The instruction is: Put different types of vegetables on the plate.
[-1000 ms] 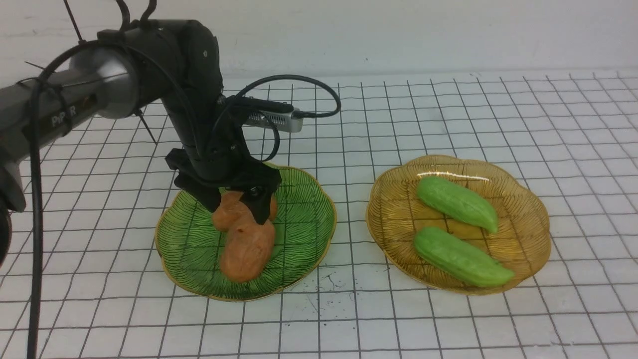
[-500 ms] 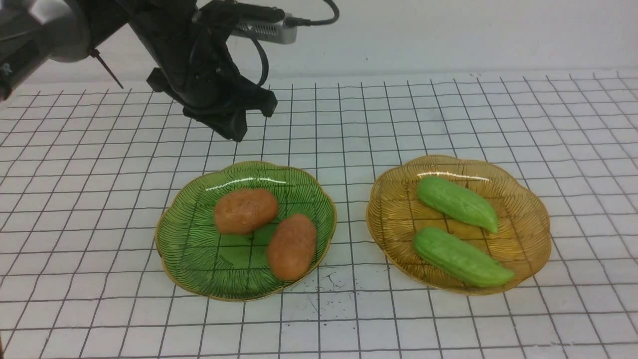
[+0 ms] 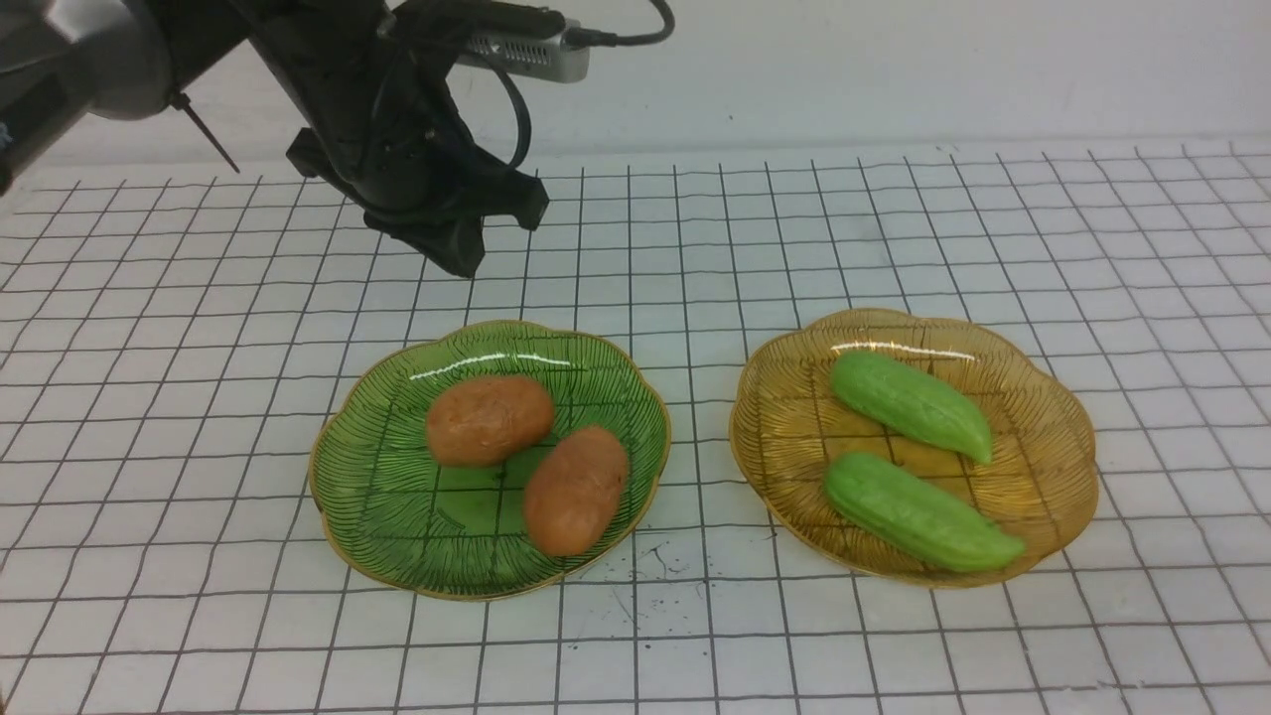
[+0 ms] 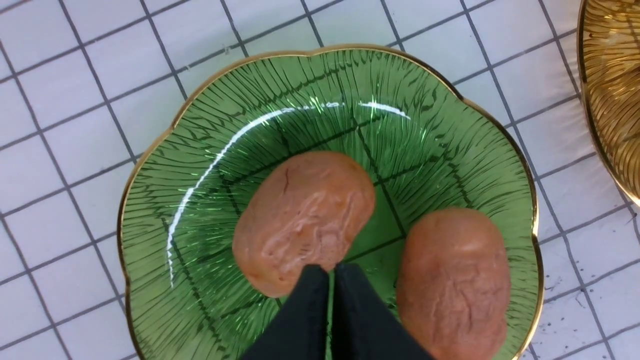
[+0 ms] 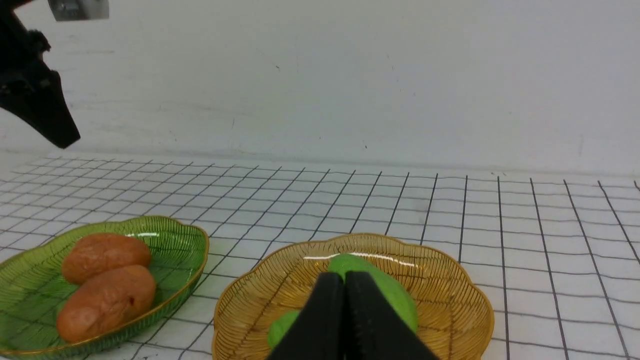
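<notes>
Green plate (image 3: 387,516) with two potatoes (image 3: 576,492), gold plate (image 3: 1053,477) with two cucumbers (image 3: 918,511); both arms' fingers (image 4: 305,315) together.

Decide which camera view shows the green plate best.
The front view: the green plate appears whole, with its entire rim. The left wrist view shows it larger but cropped; the right wrist view shows only part, at a low slant.

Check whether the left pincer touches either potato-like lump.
Apart. The front view shows it: bare gridded tabletop and the green plate's far rim lie between the left pincer and both lumps.
</notes>
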Controlling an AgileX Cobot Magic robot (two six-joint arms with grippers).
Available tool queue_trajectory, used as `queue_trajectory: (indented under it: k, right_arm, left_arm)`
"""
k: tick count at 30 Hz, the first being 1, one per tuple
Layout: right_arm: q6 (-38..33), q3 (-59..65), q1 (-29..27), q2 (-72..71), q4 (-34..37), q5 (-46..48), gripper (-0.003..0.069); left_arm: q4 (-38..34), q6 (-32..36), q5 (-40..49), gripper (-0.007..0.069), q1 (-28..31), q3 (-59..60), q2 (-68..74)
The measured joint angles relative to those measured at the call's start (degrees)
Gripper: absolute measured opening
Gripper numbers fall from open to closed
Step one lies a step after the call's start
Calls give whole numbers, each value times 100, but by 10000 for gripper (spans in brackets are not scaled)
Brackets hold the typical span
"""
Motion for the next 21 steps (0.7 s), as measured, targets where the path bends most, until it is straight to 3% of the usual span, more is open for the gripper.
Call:
queue_trajectory:
  k: [11,21]
  right_arm:
    - [0,189,0,-51,-29,318,-15]
    - [0,921,-286,-920,-676,319,-15]
  left_arm:
    - [133,0,0,-8,0,0,0]
    - [169,0,1,-8,0,0,-89]
